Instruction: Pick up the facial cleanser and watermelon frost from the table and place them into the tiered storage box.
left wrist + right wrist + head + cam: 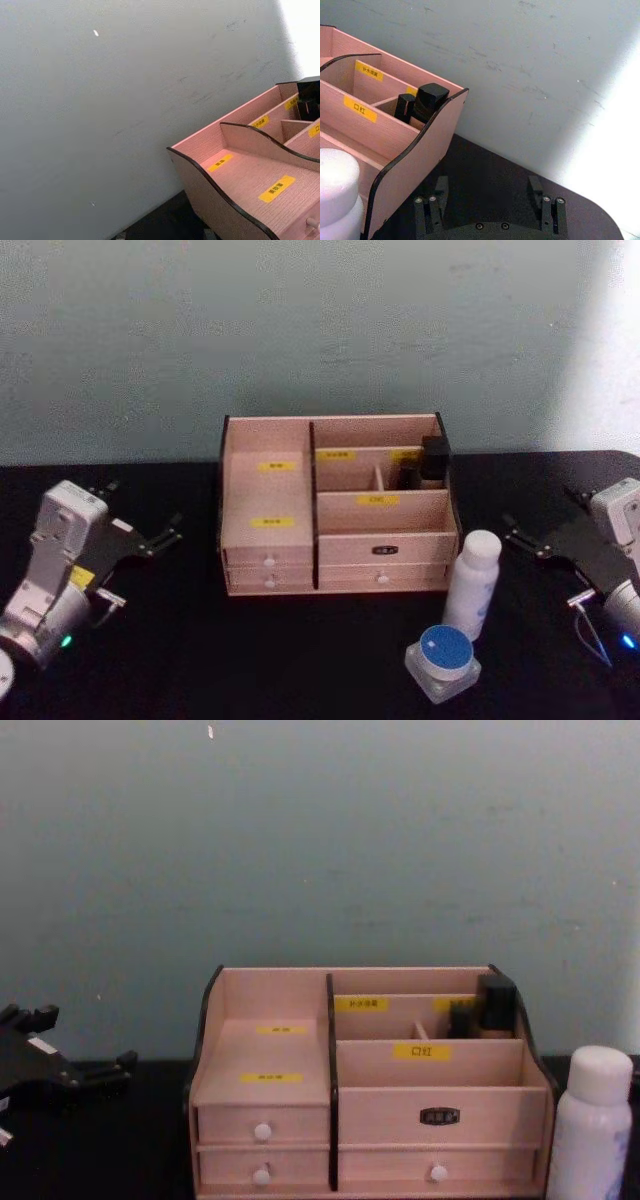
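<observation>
Two containers stand close: tall white facial cleanser point(472, 585), squat blue-lidded watermelon frost point(443, 660).

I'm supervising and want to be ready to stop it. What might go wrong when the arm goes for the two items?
The watermelon frost sits just in front of the facial cleanser; the open right gripper reaching for either might tip the tall bottle.
The bottle stands close to the tiered storage box's corner, so a finger may catch it.
The open left gripper sits left of the box.
</observation>
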